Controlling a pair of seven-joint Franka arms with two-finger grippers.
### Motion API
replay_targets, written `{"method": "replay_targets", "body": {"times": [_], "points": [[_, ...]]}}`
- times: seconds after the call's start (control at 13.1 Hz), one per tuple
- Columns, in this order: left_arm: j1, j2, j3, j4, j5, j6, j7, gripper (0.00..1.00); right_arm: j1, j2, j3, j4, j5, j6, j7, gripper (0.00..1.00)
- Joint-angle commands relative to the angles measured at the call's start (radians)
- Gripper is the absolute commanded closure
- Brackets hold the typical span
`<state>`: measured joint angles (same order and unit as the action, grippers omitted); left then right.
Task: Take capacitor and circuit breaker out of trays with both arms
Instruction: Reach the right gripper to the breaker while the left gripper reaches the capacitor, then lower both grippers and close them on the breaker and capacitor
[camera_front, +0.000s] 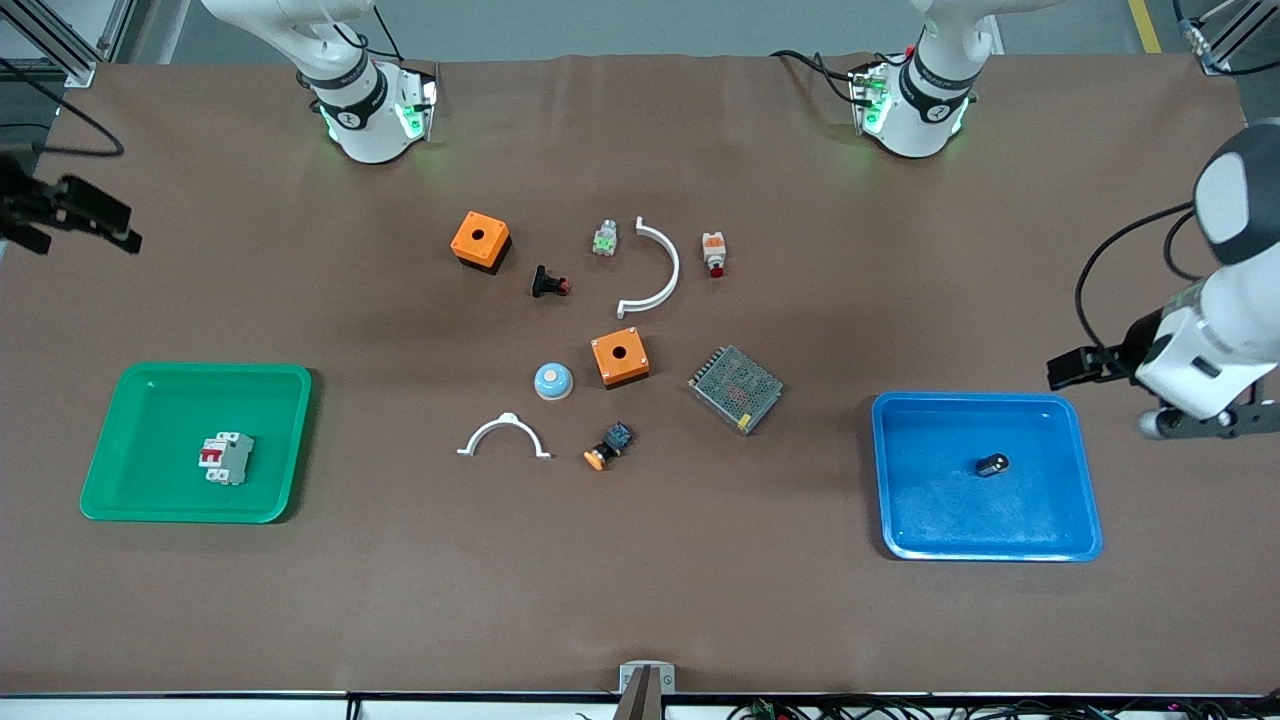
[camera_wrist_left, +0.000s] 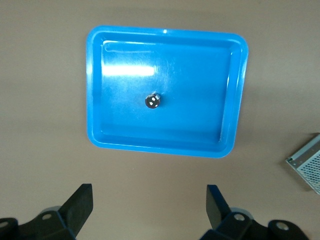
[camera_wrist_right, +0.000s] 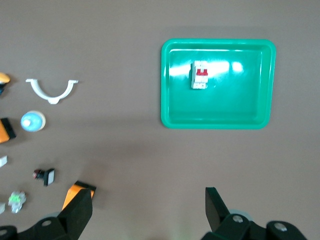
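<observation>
Capacitor (camera_front: 992, 464) and breaker (camera_front: 226, 458) are each found lying in a tray. The capacitor, a small black cylinder with a silvery end, is seen near the middle of the blue tray (camera_front: 1085, 540), which is set toward the left arm's end of the table, well in from the table edge nearest the front camera. The breaker, a white-grey block with a red lever, is seen inside the green tray (camera_front: 110, 505), which is set toward the right arm's end of the table.

The left gripper (camera_wrist_left: 150, 212) is held in the air over bare tabletop just beside the blue tray, at the table's edge on the left arm's end; its fingers (camera_wrist_left: 80, 202) are spread wide and nothing is gripped between them. The right gripper (camera_wrist_right: 149, 212) is held in the air at the table's edge on the right arm's end, well apart from the green tray; its fingers (camera_wrist_right: 80, 207) are likewise spread wide with nothing between them.

Small parts are scattered across the middle of the table between the two trays.
</observation>
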<state>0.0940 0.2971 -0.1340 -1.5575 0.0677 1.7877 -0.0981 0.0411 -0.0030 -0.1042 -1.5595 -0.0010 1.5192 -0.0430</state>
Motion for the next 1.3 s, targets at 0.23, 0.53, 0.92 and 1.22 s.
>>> {"method": "replay_targets", "body": {"times": [0.23,0.53,0.92,1.22], "points": [[-0.017,0.135,-0.010,0.036,0.020,0.076,0.006,0.00,-0.144,0.191,0.006,0.010,-0.008,0.132,-0.093,0.00],[-0.025,0.158,-0.013,0.036,0.018,0.091,-0.008,0.00,-0.202,0.375,0.008,-0.003,0.004,0.329,-0.107,0.00],[-0.017,0.241,-0.013,0.017,0.012,0.180,-0.008,0.03,-0.175,0.466,0.012,-0.274,0.070,0.830,-0.107,0.00],[-0.003,0.304,-0.007,0.016,0.018,0.261,-0.008,0.10,-0.173,0.570,0.014,-0.264,0.073,0.961,-0.146,0.00]]}}
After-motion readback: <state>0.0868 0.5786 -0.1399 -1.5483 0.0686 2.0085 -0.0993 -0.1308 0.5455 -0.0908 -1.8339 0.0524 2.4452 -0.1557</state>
